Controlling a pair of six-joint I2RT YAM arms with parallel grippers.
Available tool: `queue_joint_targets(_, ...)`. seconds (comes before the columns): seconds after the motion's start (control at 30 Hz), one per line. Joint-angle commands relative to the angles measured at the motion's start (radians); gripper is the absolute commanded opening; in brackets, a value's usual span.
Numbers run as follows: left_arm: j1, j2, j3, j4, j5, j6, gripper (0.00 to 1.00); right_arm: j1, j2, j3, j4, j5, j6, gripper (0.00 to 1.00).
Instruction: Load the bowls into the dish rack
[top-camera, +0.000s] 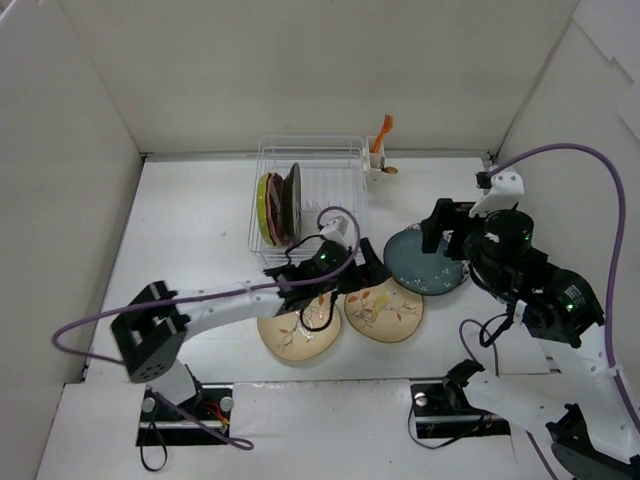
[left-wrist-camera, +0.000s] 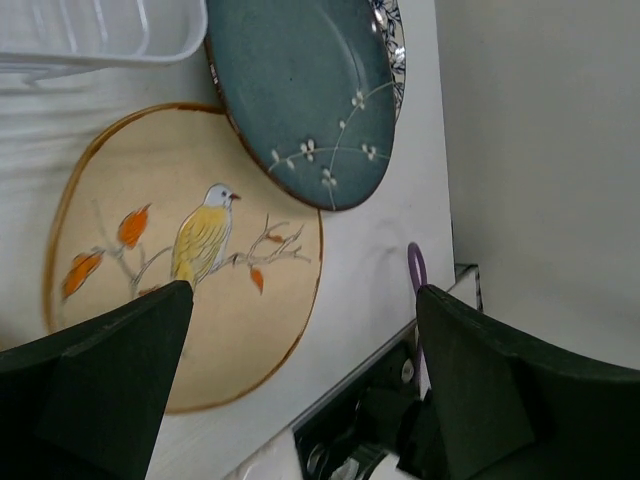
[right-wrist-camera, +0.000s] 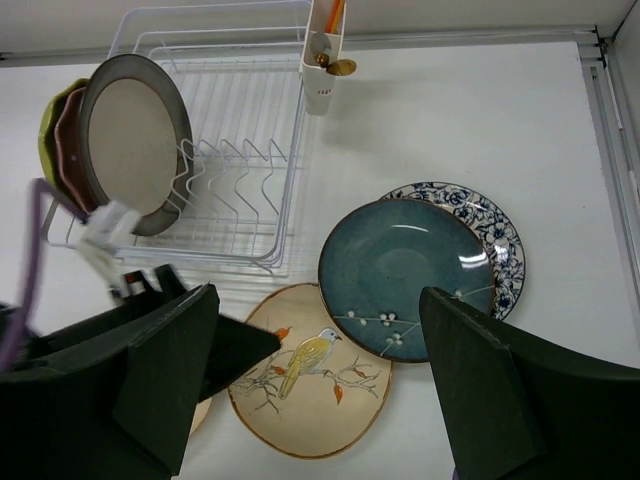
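The white wire dish rack (top-camera: 325, 185) holds a lime green (top-camera: 263, 208), a pink (top-camera: 275, 208) and a grey bowl (top-camera: 291, 203) upright at its left end. Two cream bowls (top-camera: 295, 335) (top-camera: 390, 312) lie flat in front of it, the right one with a bird print (left-wrist-camera: 190, 250). The dark teal bowl (top-camera: 425, 262) rests on a blue-patterned dish (right-wrist-camera: 503, 235). My left gripper (top-camera: 360, 280) hovers open and empty at the bird bowl's edge (left-wrist-camera: 300, 340). My right gripper (top-camera: 450, 228) hangs open and empty, high over the teal bowl (right-wrist-camera: 320, 380).
A white utensil cup (top-camera: 376, 168) with an orange utensil hangs on the rack's right end. White walls enclose the table on three sides. The right half of the rack (right-wrist-camera: 240, 160) has bare dividers. A purple cable (top-camera: 200, 300) trails along the left arm.
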Motion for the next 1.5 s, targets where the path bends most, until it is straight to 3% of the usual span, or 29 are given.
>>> queue_joint_targets(0.0,-0.027,0.13,0.153,0.131,-0.068,-0.08,0.89,-0.012,-0.001,0.065,-0.061,-0.026,-0.025,0.79)
queue_joint_targets(0.3,-0.048,0.411,0.316,0.229,-0.102,-0.155,0.82,-0.016,-0.065,0.059,-0.116,-0.025,-0.065,0.79)
queue_joint_targets(0.67,-0.059,0.547,0.383,0.232,-0.134,-0.255,0.71,-0.019,-0.107,0.019,-0.135,-0.055,-0.074,0.79)
queue_joint_targets(0.83,-0.059,0.575,0.379,0.281,-0.133,-0.264,0.45,-0.018,-0.117,0.0,-0.139,-0.06,-0.08,0.79)
queue_joint_targets(1.2,-0.059,0.526,0.334,0.346,-0.137,-0.231,0.0,-0.018,-0.125,-0.02,-0.144,-0.063,-0.091,0.79)
queue_joint_targets(1.47,-0.059,0.397,0.296,0.311,-0.159,-0.16,0.0,-0.019,-0.127,-0.004,-0.146,-0.08,-0.099,0.79)
